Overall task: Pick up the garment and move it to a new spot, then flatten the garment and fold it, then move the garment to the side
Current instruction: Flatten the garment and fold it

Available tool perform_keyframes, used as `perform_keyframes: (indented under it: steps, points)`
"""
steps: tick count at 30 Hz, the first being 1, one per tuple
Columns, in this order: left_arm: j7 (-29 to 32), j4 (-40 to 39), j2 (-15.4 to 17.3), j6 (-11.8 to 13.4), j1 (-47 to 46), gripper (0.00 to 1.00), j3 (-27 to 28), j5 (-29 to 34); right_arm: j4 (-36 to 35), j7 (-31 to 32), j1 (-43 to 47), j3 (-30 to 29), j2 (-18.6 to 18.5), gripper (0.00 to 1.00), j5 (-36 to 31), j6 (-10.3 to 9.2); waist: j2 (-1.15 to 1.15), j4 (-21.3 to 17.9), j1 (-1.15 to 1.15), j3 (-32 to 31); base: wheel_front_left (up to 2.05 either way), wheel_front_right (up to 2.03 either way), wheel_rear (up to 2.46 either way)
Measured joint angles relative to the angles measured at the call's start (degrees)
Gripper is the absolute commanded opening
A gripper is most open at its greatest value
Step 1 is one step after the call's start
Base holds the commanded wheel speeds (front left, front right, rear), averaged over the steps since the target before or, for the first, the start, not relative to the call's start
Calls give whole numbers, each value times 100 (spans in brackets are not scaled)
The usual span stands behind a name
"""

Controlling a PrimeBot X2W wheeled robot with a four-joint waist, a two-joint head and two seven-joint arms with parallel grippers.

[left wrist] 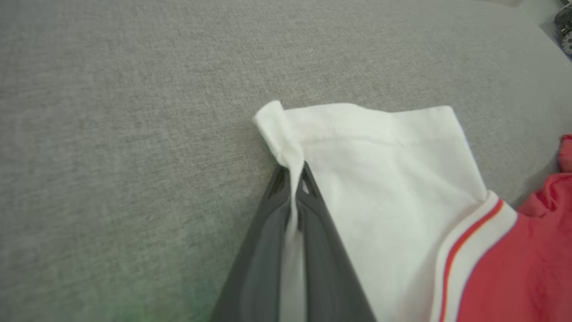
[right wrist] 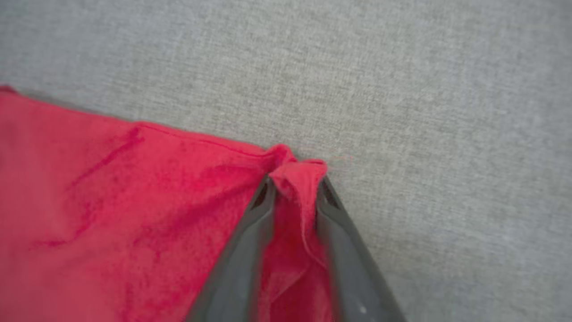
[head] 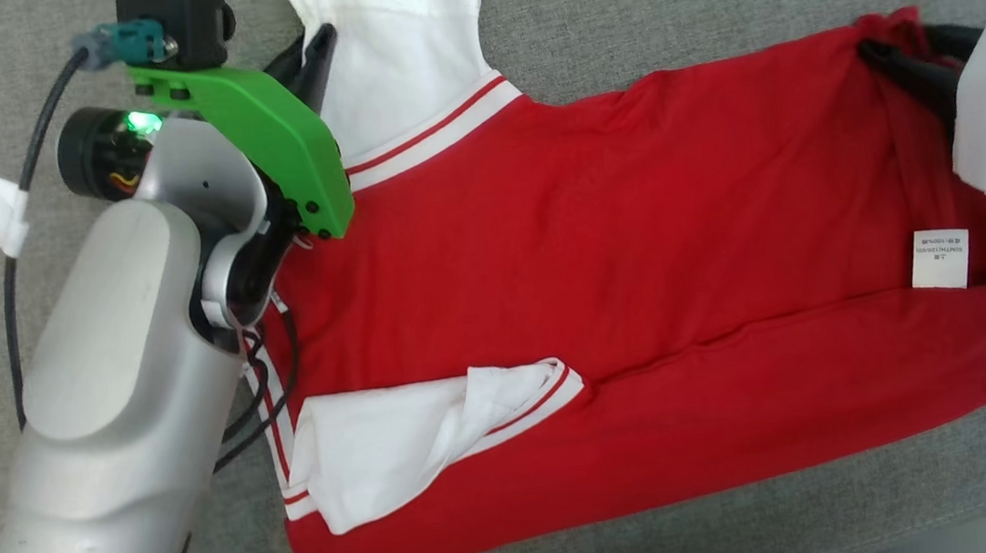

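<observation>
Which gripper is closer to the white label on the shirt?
Right. The right gripper pinches the hem corner of the shirt, just above the label in the head view; the left gripper pinches the white sleeve at the far end.

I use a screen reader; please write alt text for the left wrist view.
The left claw pinches the edge of a white sleeve of the red garment, lying on a grey fabric surface.
</observation>
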Motion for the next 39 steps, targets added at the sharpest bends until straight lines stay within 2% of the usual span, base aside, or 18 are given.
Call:
perform_keyframes:
  steps: [5, 9, 12, 17, 21, 24, 29, 39]
  points:
    - [-450, -403, -19, 15, 358, 0, 213, -146, 30, -463, 175, 127, -82, 0, 100, 35, 0, 20, 0, -268, 0, 0, 0]
    - [-730, -1280, -15, 64, 740, 0, 432, -382, 83, -976, 424, 175, -201, 0, 118, 35, 0, 53, 1, -563, 0, 0, 0]
    - [-701, -2196, 35, 114, 1290, 0, 493, -586, 47, -1495, 667, 165, -300, 0, 93, 35, 0, 86, 0, -805, 0, 0, 0]
    - [-559, -3772, 233, 410, 2412, 0, 548, -890, -163, -2449, 1262, 144, -533, 0, -33, 36, 0, 149, 0, -1211, 0, 0, 0]
    - [-508, -4586, 379, 638, 3317, 0, 471, -998, -280, -3009, 1799, 22, -720, 0, -245, 36, 0, 183, 0, -1468, 0, 0, 0]
    - [-571, -4768, 404, 764, 3971, 0, 442, -1136, -349, -3270, 2201, -44, -751, 0, -444, 36, 0, 186, 0, -1602, 0, 0, 0]
    - [-798, -4680, 455, 812, 4710, 0, 412, -1233, -458, -3418, 2592, 94, -757, 0, -826, 36, 0, 118, 0, -1706, 0, 0, 0]
    - [-1011, -4100, 307, 734, 5396, 0, 301, -1590, -514, -3593, 2499, 1215, -1227, 0, -1567, 36, 0, 103, 0, -1758, 0, 0, 0]
